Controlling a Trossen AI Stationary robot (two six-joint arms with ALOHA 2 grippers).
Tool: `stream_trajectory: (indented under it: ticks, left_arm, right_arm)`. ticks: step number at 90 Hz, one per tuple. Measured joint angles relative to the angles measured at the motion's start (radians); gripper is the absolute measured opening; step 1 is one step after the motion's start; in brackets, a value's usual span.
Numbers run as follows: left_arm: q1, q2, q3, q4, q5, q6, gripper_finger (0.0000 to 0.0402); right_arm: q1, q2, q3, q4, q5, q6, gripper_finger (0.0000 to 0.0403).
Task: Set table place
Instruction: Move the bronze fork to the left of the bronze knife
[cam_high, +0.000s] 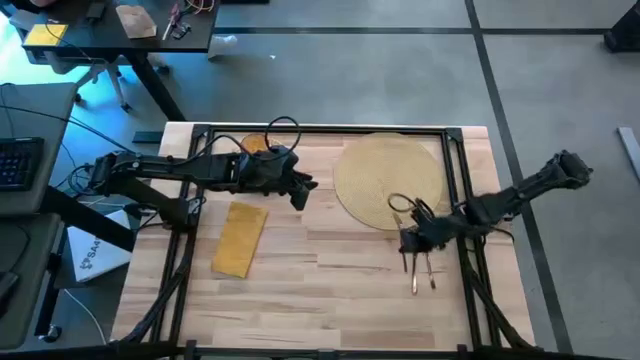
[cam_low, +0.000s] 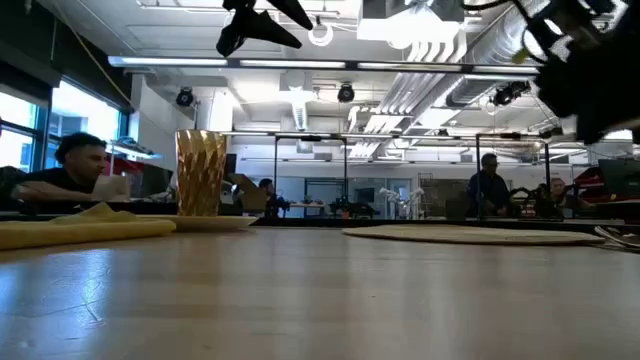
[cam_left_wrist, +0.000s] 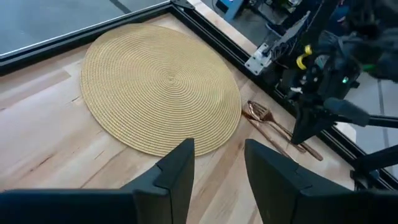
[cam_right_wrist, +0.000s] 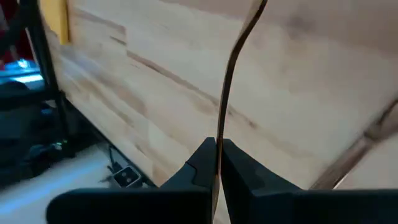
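Right gripper fingers pinching thin copper cutlery handle above table

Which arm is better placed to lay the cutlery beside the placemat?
Likely the right: the right gripper is shut on a copper cutlery piece beside the placemat. The left gripper is open and empty.
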Motion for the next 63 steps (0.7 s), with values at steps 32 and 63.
stream_trajectory:
  ticks: [32,63]
  left_arm:
    - [0.0,0.001,0.0,0.0,0.002,-0.001,0.0126]
    - [0.0,0.001,0.0,0.0,0.003,-0.026,0.0126]
  right_arm:
    - [0.161,0.109,-0.104,0.163,0.088,0.179,0.0]
    - [0.167,0.264,-0.163,0.344,0.106,0.25,0.0]
